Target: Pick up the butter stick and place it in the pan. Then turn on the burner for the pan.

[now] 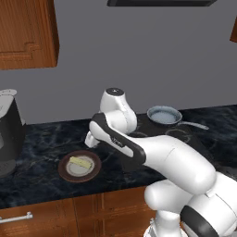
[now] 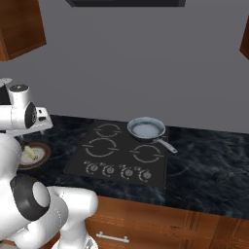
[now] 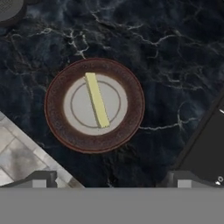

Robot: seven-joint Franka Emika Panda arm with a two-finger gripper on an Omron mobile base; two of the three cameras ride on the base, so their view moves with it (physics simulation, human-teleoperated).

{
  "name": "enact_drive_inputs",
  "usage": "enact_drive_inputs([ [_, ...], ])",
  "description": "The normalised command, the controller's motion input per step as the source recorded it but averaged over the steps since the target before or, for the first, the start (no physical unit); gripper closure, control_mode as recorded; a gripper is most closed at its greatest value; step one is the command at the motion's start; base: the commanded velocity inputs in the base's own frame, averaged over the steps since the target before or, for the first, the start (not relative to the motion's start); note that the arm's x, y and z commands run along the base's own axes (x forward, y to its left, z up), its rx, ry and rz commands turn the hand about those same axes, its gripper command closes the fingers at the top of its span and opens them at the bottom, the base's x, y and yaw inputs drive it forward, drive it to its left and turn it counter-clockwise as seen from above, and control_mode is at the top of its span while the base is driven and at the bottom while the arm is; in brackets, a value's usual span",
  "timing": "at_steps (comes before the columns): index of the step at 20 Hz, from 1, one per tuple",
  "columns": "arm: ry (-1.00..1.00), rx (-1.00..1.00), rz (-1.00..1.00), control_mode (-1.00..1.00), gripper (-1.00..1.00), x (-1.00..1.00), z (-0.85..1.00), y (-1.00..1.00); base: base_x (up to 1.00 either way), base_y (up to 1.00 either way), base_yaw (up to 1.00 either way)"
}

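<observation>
The butter stick, a thin pale-yellow bar, lies across the white centre of a brown round plate. My gripper hangs above the plate, open wide, with nothing between its fingertips. From the left base the butter stick shows on the plate at the counter's front, with my white hand just above and behind it. The pan, grey-blue with a pale rim, sits on the stove's back right burner, well to the right of the plate and apart from my hand.
A black stove top has a row of knobs along its front. A dark appliance stands at the counter's left. The counter's front edge runs close below the plate, with floor tiles beyond. Wooden cabinets hang overhead.
</observation>
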Motion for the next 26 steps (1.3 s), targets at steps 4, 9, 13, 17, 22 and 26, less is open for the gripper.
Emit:
enact_drive_inputs([
  [4,0.04,0.00,0.00,-1.00,-1.00,0.02,-0.17,0.46,0.00,0.00,0.00],
  [9,0.00,0.00,0.01,-1.00,-1.00,0.00,-0.32,0.27,0.00,0.00,0.00],
  [13,0.00,-0.01,0.01,-1.00,-1.00,0.01,-0.34,0.18,0.00,0.00,0.00],
  [17,0.00,0.00,0.02,-1.00,-1.00,0.11,-0.32,0.13,0.00,0.00,0.00],
  [22,0.00,0.00,0.05,-1.00,-1.00,0.23,-0.38,0.00,0.00,0.00,0.00],
  [26,0.00,0.00,0.04,-1.00,-1.00,0.26,-0.36,0.09,0.00,0.00,0.00],
])
